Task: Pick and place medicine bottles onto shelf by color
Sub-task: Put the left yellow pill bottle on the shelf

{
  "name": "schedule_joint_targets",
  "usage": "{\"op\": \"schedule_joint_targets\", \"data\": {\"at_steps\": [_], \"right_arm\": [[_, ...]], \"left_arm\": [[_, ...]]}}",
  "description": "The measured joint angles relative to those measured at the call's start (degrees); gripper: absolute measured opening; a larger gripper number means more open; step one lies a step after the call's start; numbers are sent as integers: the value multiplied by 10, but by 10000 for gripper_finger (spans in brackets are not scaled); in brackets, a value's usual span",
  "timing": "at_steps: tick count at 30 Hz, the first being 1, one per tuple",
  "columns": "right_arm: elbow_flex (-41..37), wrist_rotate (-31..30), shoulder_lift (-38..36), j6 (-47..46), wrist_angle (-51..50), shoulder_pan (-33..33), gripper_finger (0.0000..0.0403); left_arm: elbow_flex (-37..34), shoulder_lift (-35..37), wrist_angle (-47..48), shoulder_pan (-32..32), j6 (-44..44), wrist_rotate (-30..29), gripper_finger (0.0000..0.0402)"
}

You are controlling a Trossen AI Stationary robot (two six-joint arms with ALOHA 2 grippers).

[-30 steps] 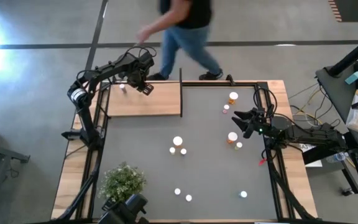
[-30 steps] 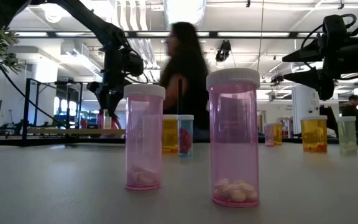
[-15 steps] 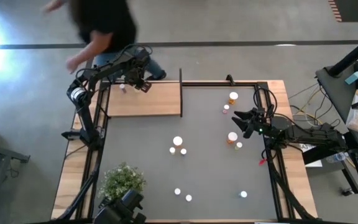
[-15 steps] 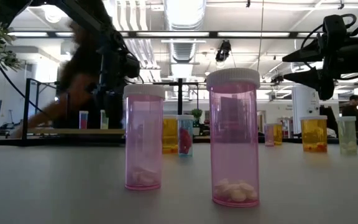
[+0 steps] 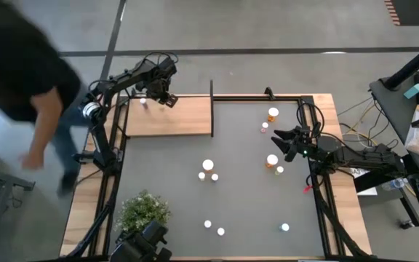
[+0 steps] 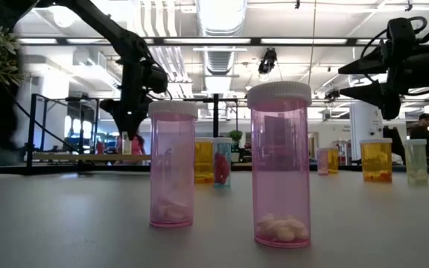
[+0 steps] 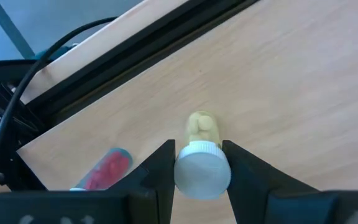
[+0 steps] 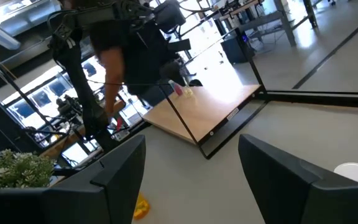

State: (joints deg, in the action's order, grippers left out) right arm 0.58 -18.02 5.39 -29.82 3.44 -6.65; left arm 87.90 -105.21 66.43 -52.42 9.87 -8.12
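From my console the shelf [image 7: 278, 81] reads as pale wood with fine grain, matt. The bottle [image 7: 202, 163] on it is clear yellowish plastic under a ribbed white plastic cap. At three o'clock of my overhead view, bottles stand on the tabletop [image 5: 166, 160], a flat grey matt sheet. Pink bottles [image 6: 280, 165] look translucent, glossy.
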Motion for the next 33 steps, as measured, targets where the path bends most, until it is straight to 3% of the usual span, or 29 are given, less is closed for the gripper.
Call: {"op": "schedule_joint_targets", "data": {"at_steps": [19, 33], "right_arm": [[0, 0, 0, 0, 0, 0, 247], [0, 0, 0, 0, 0, 0, 247]], "left_arm": [[0, 0, -4, 0, 18, 3, 101], [18, 1, 2, 0, 35, 9, 181]]}}
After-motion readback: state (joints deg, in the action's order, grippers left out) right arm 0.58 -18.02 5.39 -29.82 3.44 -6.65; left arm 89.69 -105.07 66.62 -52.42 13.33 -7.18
